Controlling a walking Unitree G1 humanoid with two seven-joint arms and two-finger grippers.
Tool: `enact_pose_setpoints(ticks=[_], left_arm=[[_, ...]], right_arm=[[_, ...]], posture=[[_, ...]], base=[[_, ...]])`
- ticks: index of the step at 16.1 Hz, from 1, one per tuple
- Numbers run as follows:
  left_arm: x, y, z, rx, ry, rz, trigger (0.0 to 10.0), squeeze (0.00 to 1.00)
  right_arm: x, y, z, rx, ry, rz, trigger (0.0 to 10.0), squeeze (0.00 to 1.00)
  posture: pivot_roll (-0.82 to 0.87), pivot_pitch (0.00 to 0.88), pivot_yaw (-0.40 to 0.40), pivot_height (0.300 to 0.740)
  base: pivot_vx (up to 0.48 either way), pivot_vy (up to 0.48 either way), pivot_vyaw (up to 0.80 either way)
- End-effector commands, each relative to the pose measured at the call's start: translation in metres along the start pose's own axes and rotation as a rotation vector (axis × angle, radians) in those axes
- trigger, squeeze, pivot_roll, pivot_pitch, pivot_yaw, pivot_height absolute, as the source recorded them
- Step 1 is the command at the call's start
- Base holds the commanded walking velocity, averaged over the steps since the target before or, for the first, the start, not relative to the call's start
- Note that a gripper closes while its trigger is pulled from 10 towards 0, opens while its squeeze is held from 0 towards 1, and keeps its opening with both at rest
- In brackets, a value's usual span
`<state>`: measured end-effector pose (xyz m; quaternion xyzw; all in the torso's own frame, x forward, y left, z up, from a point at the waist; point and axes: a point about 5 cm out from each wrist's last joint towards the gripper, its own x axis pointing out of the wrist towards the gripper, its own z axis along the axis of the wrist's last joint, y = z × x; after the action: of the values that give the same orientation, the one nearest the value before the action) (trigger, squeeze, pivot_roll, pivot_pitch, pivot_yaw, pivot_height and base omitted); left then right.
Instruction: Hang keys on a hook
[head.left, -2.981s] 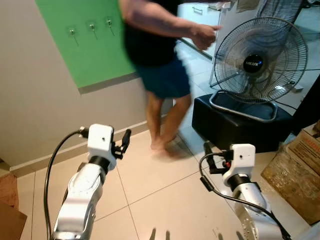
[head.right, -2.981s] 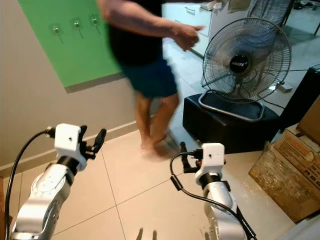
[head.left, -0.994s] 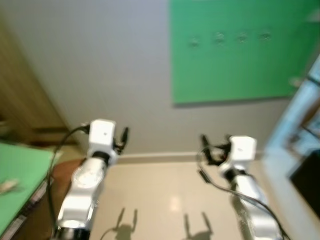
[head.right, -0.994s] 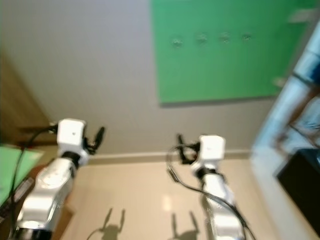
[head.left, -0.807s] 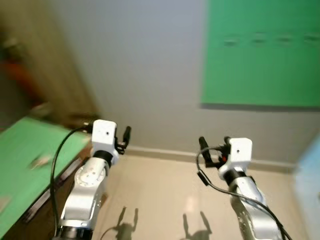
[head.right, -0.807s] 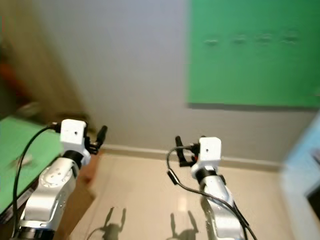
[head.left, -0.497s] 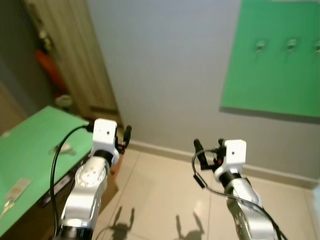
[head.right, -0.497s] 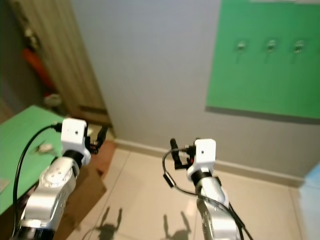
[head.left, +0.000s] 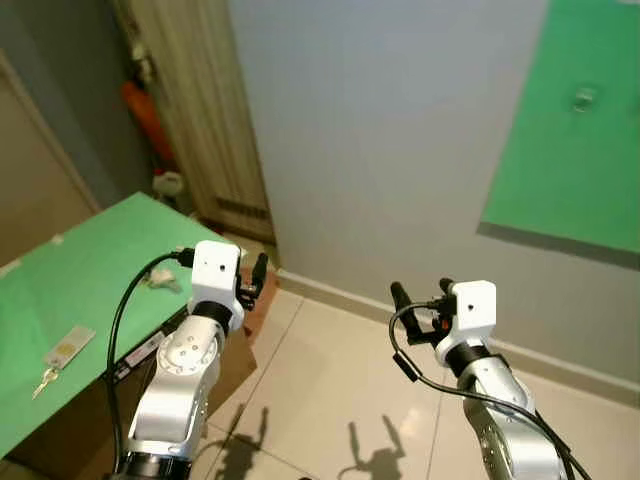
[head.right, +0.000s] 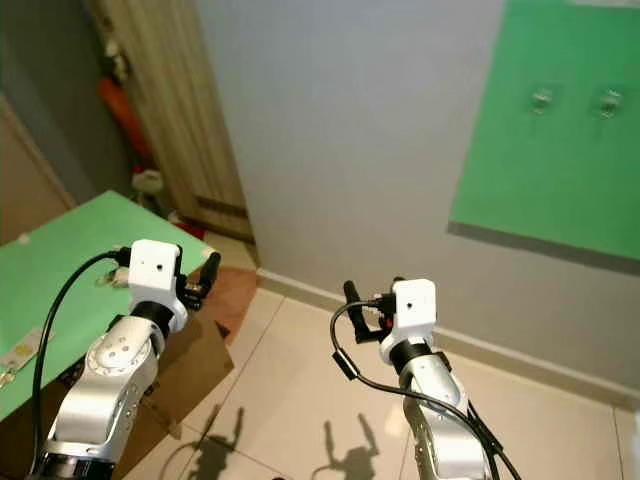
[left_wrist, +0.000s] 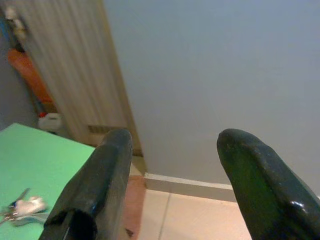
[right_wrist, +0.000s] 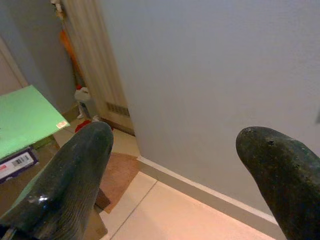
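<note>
- Left end effector (head.left: 252, 275): raised at chest height over the floor in front of the green bench (head.left: 70, 290); fingers spread apart, nothing between them.
- Right end effector (head.left: 418, 297): raised over bare floor tiles (head.left: 330, 380); fingers likewise apart and empty.
- Keys (head.left: 45, 381): a small bunch lies near the bench's front edge, just beside a flat tag or card (head.left: 66, 347). A second pale item (left_wrist: 22, 206), possibly another key bunch, lies further in on the bench, closer to the left end effector; too small to identify.
- Hook (head.right: 543, 97): mounted on the green wall panel (head.right: 560, 170), with a second hook (head.right: 607, 100) beside it; well apart from the bench.
- Step in hand, as judged: approach the bench and collect the keys. Face the bench squarely, descend from above, and close on the ring rather than a loose blade.
- Edges: the keys sit close to the bench edge; a sideways nudge could tip them off.
- Room: open floor runs between bench and grey wall (head.left: 380, 130). A cardboard box (head.right: 200, 370) below the bench corner and clutter by the wooden door (head.left: 200, 110) narrow the left side.
</note>
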<state>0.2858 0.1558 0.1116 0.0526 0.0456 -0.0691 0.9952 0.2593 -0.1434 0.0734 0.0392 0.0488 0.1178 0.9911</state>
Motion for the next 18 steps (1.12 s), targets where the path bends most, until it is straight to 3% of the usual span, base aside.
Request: enact_pose_setpoints(ticks=[1, 15, 18], left_arm=[[-0.001, 0.002, 0.001, 0.016, -0.012, 0.012, 10.0, 0.00], [0.003, 0.010, -0.001, -0.001, 0.022, 0.073, 10.0, 0.00], [0.002, 0.002, 0.001, -0.003, 0.006, 0.038, 10.0, 0.00]], right_arm=[[0.001, 0.003, -0.004, 0.014, 0.016, 0.017, 10.0, 0.04], [0.012, 0.011, -0.002, -0.005, 0.002, 0.036, 10.0, 0.04], [0.009, 0.013, -0.008, -0.002, 0.017, 0.050, 10.0, 0.04]], posture=[[-0.04, 0.000, 0.067, 0.740], [-0.02, 0.000, 0.058, 0.740], [-0.02, 0.000, 0.057, 0.740]], base=[[0.000, 0.000, 0.55], [0.000, 0.000, 0.54], [0.000, 0.000, 0.55]])
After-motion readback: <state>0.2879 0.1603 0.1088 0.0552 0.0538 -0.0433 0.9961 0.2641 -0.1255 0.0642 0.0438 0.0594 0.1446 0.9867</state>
